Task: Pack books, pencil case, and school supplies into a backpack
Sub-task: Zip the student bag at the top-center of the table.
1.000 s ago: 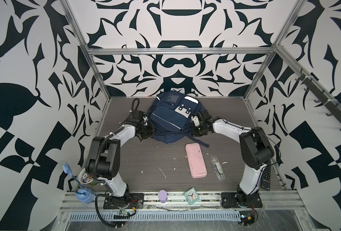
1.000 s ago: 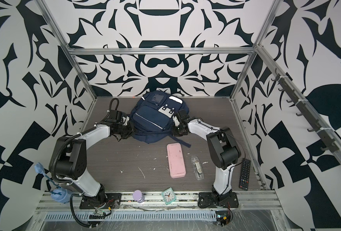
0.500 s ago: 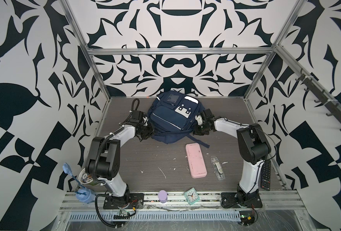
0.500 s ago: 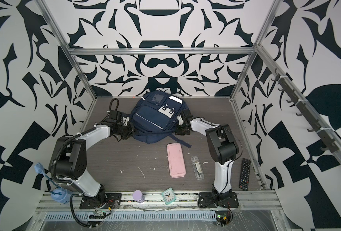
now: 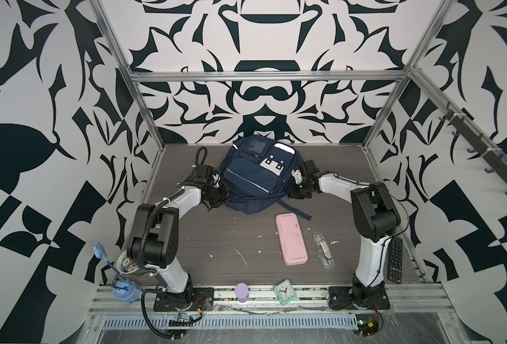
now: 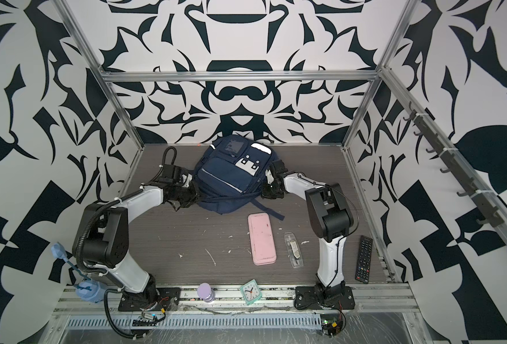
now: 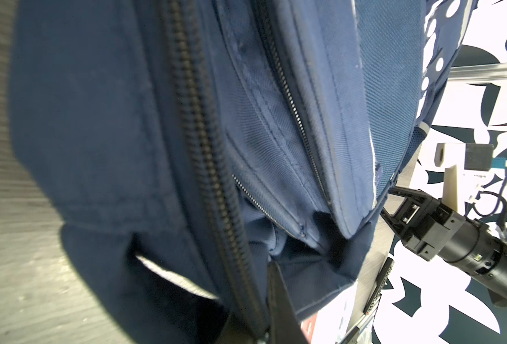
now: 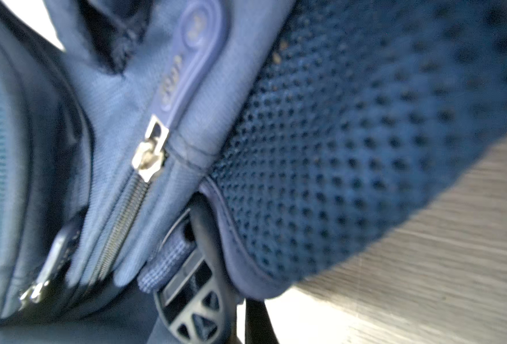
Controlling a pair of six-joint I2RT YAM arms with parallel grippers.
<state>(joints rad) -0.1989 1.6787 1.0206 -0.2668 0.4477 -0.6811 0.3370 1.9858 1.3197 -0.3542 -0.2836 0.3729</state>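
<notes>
Left wrist view is filled by the backpack (image 7: 97, 119), navy woven cloth crossed by two coarse zip lines; two dark fingers show at the bottom edge, pressed to the fabric; the left jaws are closed together, any pinched cloth hidden; the right wrist view is blurred, showing dimpled mesh padding and a pale metal zip slider (image 8: 151, 152); the right jaws are together too, tips cut off at the pack's padded rim; in both top views the backpack sits upper centre on the grey wood-grain bench (image 5: 216, 238); the rounded pink pencil case (image 5: 291, 238) and the clear school supplies (image 5: 323, 250) packet lie lower right of it, apart.
</notes>
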